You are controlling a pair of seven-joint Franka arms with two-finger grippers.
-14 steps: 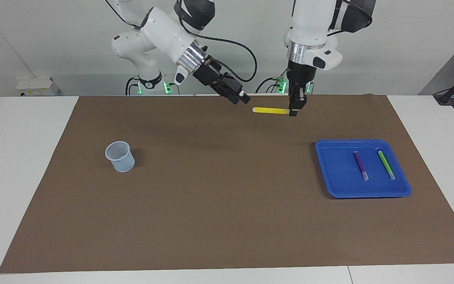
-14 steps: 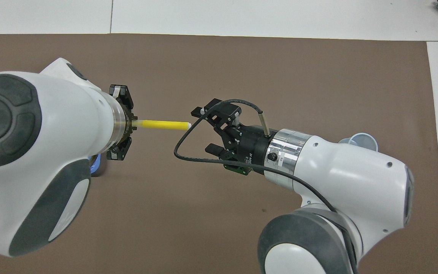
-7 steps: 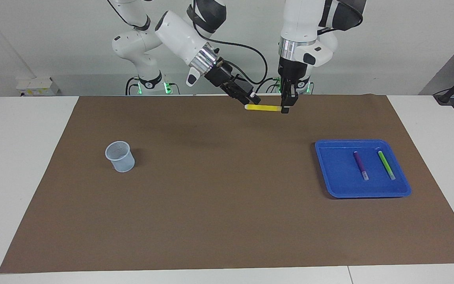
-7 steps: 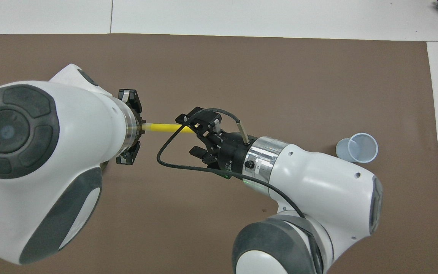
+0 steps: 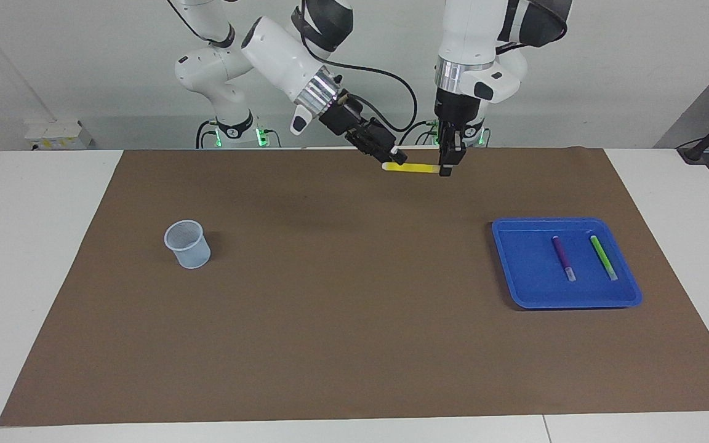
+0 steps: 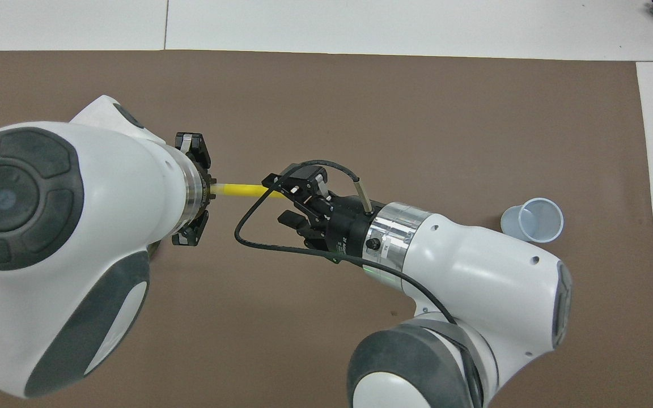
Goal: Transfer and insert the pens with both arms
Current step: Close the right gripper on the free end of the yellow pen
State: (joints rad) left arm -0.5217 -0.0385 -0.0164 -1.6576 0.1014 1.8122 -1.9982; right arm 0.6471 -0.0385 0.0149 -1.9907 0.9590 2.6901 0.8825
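Note:
A yellow pen [image 5: 415, 167] [image 6: 244, 189] hangs level in the air over the middle of the brown mat. My left gripper [image 5: 446, 167] [image 6: 204, 190] points straight down and is shut on one end of it. My right gripper [image 5: 396, 156] [image 6: 279, 198] reaches in slantwise at the pen's pale end. Its two fingers stand on either side of that end, still apart, so it is open. A purple pen [image 5: 562, 257] and a green pen [image 5: 603, 257] lie side by side in the blue tray [image 5: 524, 277].
The tray sits toward the left arm's end of the brown mat [image 5: 354, 332]. A pale translucent cup [image 5: 188, 244] [image 6: 532, 220] stands upright toward the right arm's end. My own two white arms, with green lights at their bases, stand at the back wall.
The right gripper has come up to the pen's pale end and its fingers have drawn closer together. The left gripper carried the pen slightly toward the right arm, then held still.

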